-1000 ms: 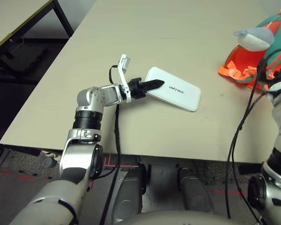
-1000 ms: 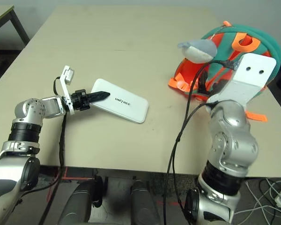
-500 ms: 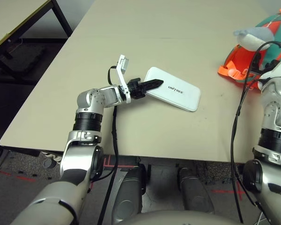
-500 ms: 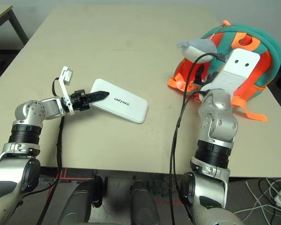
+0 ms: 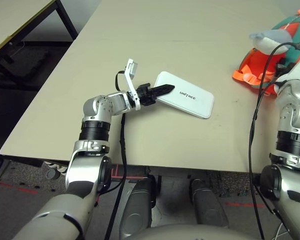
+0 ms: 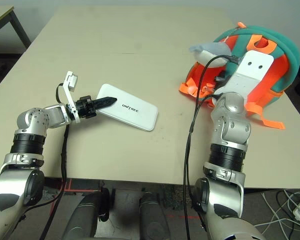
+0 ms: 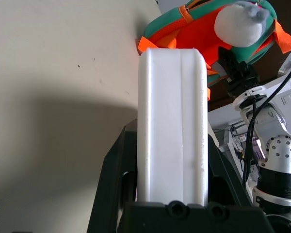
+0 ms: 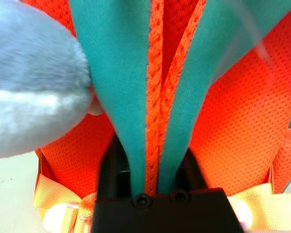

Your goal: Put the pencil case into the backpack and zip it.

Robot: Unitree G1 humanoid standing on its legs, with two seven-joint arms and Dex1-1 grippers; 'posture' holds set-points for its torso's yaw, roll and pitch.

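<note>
Gripping the pencil case (image 6: pixel 127 113) by its near short end, the left gripper (image 6: pixel 106 102) has its two black fingers clamped on either side of the case, which is held up off the table (image 6: pixel 140 55) a bit left of the middle, UNITREE lettering facing up. From the left wrist cam you can see the white case (image 7: pixel 171 121) wedged snugly between the fingers (image 7: pixel 111 179), running away toward the backpack.

Over on the right side, the backpack (image 6: pixel 270 55) sits near the table's far right corner, teal and orange, with the plush shark (image 6: pixel 212 50) lying against its left side. The right gripper (image 8: pixel 150 174) is pushed right into the bag and pinched onto a fold of teal fabric with the orange zipper trim (image 8: pixel 157 97) running up the middle of it. The shark (image 8: pixel 34 82) is right next to that fold. Case and backpack are well apart.
</note>
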